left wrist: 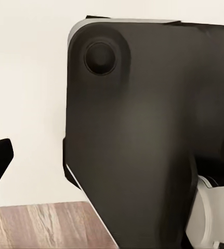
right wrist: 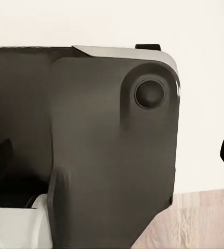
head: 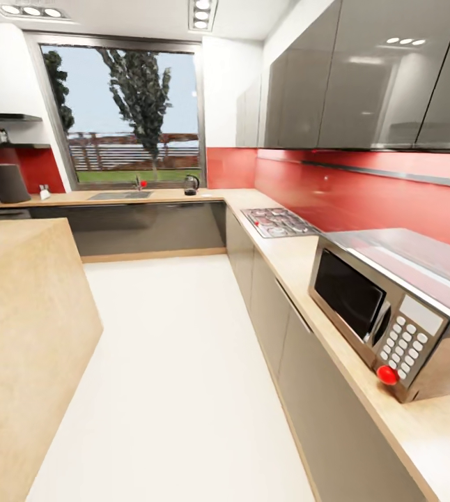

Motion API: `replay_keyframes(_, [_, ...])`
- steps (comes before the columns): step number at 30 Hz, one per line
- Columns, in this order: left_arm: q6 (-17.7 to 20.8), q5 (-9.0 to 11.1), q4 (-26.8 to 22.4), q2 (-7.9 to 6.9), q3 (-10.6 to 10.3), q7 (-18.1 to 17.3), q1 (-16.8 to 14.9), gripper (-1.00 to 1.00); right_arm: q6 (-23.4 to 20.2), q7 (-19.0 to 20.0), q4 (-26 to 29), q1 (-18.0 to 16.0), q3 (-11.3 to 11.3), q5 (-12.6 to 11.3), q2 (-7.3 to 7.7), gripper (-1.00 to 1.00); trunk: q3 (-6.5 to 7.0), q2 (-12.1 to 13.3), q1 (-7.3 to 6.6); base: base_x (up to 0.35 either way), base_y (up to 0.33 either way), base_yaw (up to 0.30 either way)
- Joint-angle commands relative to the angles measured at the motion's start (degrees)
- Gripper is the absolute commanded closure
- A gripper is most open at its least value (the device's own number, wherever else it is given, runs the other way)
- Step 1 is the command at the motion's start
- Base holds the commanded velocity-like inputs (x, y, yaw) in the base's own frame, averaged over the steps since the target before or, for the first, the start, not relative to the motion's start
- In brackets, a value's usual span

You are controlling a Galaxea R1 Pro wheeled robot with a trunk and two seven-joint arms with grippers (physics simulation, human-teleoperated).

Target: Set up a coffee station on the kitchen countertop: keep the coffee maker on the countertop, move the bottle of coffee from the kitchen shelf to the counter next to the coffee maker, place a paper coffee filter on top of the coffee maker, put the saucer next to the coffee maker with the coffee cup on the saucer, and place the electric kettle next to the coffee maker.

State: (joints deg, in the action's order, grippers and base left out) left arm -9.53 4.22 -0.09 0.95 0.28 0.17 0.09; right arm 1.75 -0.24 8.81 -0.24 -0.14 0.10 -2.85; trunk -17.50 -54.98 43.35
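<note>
Dark coffee maker point(head: 8, 183) and glass electric kettle point(head: 191, 185), upright on countertop point(head: 183, 197).

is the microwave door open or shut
Shut: in the head view the microwave door sits flush with its front panel, on the countertop.

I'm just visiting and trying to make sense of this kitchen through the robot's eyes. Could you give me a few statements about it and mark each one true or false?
1. The electric kettle stands on the countertop near the window. True.
2. The microwave sits on the floor. False: it sits on the countertop, on the right of the head view.
3. The coffee maker stands at the far left, under the kitchen shelf. True.
4. The kettle is right beside the coffee maker. False: the sink lies between them.
5. The stove burners are between the microwave and the kettle's corner. True.
</note>
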Motion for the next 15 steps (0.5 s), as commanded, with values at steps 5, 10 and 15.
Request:
replay_keyframes(5, [-0.19, 0.44, -0.03, 0.02, -0.08, 0.01, 0.0, -1.0, 0.18, -0.03, -0.06, -0.03, -0.03, -0.01, -0.05, -1.0, 0.85, 1.98, -1.1, 0.0, 0.0, 0.281])
replay_keyframes(10, [-0.2, 0.44, -0.05, -0.01, -0.05, 0.02, 0.0, -1.0, 0.18, -0.03, -0.07, -0.03, -0.04, -0.01, -0.05, -1.0, 1.75, 3.99, -2.2, 0.0, 0.0, 0.281])
replay_keyframes(15, [-0.23, 0.44, -0.04, -0.06, -0.1, 0.02, 0.0, -1.0, 0.18, -0.03, -0.07, -0.03, -0.04, -0.01, -0.07, -1.0, 2.65, 5.99, -3.3, 0.0, 0.0, 0.281])
